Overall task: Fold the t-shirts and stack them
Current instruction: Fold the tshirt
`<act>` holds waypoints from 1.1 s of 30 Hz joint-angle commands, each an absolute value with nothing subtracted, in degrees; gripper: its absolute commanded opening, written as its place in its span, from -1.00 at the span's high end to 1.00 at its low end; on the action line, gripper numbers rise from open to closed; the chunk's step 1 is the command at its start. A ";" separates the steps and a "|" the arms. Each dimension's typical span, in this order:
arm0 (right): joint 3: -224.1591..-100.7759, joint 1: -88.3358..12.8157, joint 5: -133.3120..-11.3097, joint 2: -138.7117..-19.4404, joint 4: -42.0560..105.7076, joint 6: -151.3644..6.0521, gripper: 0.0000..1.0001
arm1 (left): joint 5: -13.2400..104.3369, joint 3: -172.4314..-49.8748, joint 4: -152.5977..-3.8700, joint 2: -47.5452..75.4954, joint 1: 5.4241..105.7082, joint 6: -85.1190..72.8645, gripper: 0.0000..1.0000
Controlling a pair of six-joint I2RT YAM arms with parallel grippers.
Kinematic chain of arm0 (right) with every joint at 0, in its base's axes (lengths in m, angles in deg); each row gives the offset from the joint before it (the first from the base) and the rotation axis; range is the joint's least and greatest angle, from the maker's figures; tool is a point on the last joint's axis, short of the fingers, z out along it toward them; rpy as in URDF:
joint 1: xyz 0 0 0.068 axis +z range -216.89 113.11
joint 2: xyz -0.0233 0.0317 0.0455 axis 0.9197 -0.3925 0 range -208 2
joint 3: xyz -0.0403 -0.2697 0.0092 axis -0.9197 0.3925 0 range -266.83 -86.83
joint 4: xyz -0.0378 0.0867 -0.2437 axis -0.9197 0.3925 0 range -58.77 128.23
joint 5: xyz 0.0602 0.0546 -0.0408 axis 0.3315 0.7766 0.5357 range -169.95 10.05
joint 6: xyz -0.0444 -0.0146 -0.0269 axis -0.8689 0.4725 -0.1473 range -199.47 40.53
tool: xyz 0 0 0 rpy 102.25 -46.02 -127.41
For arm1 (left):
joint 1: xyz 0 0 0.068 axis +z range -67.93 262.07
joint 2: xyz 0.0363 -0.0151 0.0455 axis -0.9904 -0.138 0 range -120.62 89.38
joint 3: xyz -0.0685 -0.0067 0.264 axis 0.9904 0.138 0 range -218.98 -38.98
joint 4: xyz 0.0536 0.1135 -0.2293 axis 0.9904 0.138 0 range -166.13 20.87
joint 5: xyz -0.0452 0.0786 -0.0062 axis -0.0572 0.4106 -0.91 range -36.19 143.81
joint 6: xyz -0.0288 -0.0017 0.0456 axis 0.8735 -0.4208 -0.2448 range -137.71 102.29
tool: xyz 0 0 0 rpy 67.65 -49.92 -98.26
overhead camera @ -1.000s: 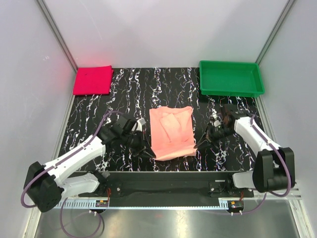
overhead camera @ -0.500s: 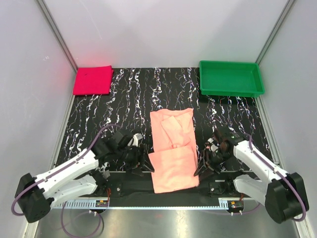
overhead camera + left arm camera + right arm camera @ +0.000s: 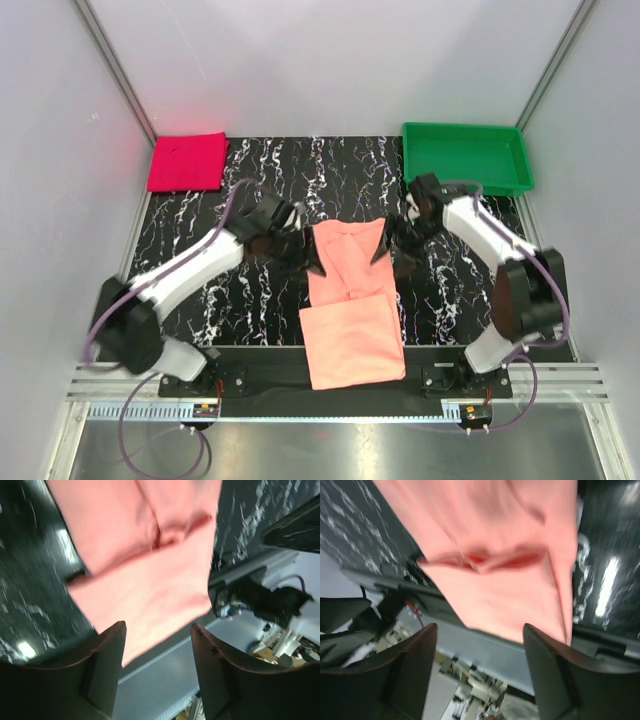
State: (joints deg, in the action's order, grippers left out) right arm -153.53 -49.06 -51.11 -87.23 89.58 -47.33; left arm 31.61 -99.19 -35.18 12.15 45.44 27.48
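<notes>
The salmon-pink t-shirt (image 3: 350, 300) lies lengthwise in the middle of the black marbled counter (image 3: 270, 190). Its far half is bunched into overlapping layers. Its near half is a flat panel that runs past the counter's near edge and over the dark base rail.

The left gripper (image 3: 312, 262) sits at the left edge of the shirt's far half and the right gripper (image 3: 385, 252) at the right edge. Both wrist views show the jaws standing wide with nothing between them - only pink cloth below.

The magenta-red t-shirt (image 3: 187, 161) lies folded into a flat square at the far left corner, well apart from the pink one. A green tray (image 3: 465, 186) stands at the far right corner - just beyond the right arm.
</notes>
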 commanded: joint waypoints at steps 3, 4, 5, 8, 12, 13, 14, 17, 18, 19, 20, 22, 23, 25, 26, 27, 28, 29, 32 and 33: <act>-167.22 -49.84 -62.28 -102.03 83.17 -51.51 -0.33 | 33.68 -108.32 -43.78 -6.12 48.84 18.86 -0.03; -168.65 -49.84 -63.16 -106.23 83.09 -52.13 -0.32 | 33.51 -110.68 -44.22 -10.94 49.89 18.51 -0.01; -169.88 -49.84 -64.12 -108.02 83.09 -52.75 -0.32 | 33.51 -111.83 -44.14 -13.43 50.33 17.89 0.00; -173.74 -49.75 -66.24 -112.68 82.56 -53.89 -0.31 | 34.82 -115.53 -42.91 -19.85 52.27 17.71 0.00; -175.33 -49.40 -63.53 -115.50 79.75 -53.28 -0.31 | 35.62 -119.66 -41.24 -26.18 54.99 17.45 0.00; -175.86 -49.40 -62.82 -117.16 79.49 -53.19 -0.31 | 35.44 -120.54 -40.37 -27.41 56.04 17.28 0.00; -176.65 -49.31 -61.86 -118.13 79.48 -53.19 -0.31 | 35.44 -123.33 -39.40 -30.21 56.66 16.58 0.00; -180.60 -48.78 -60.27 -121.91 79.48 -53.37 -0.32 | 35.35 -127.21 -36.32 -34.09 58.95 14.82 0.00; -182.87 -48.69 -59.31 -122.79 79.48 -53.54 -0.32 | 35.53 -129.84 -35.97 -34.71 59.56 14.55 0.00; -184.29 -48.61 -58.78 -124.71 79.74 -53.72 -0.32 | 35.79 -131.25 -34.66 -35.59 60.61 14.11 0.00; -186.04 -48.69 -58.68 -125.69 81.05 -53.98 -0.32 | 36.23 -133.01 -33.60 -36.30 61.14 13.15 0.00; -191.05 -48.61 -58.95 -128.41 83.25 -55.21 -0.35 | 38.16 -137.14 -31.58 -37.36 62.28 11.92 -0.01; -194.73 -48.61 -59.82 -129.29 84.39 -55.65 -0.37 | 37.64 -138.20 -31.48 -37.36 62.73 11.56 -0.03; -198.00 -48.69 -60.44 -130.79 86.85 -57.32 -0.41 | 37.46 -140.66 -30.26 -36.48 63.26 10.51 -0.07; -199.67 -48.69 -62.01 -130.45 88.69 -58.02 -0.44 | 37.64 -141.11 -29.90 -35.43 63.17 9.46 -0.15; -199.68 -48.78 -62.98 -129.14 89.41 -58.90 -0.50 | 37.72 -141.11 -29.64 -34.21 63.00 9.10 -0.20; -199.34 -48.87 -63.68 -128.00 90.37 -59.43 -0.56 | 37.55 -140.42 -29.03 -30.97 62.91 8.75 -0.24; -197.25 -48.78 -63.95 -126.77 90.55 -60.13 -0.60 | 37.46 -139.63 -28.93 -29.03 62.91 8.57 -0.32; -188.84 -48.78 -63.00 -120.27 89.69 -62.15 -0.63 | 38.25 -133.68 -28.76 -20.33 62.82 8.22 -0.43; -186.18 -48.78 -61.86 -116.86 88.98 -63.11 -0.63 | 38.34 -131.73 -28.84 -18.13 62.82 8.22 -0.43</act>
State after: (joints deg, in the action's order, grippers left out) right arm -191.87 -49.28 -62.13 -126.18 86.36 -59.20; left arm 36.79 -134.60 -30.31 -29.36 63.26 10.41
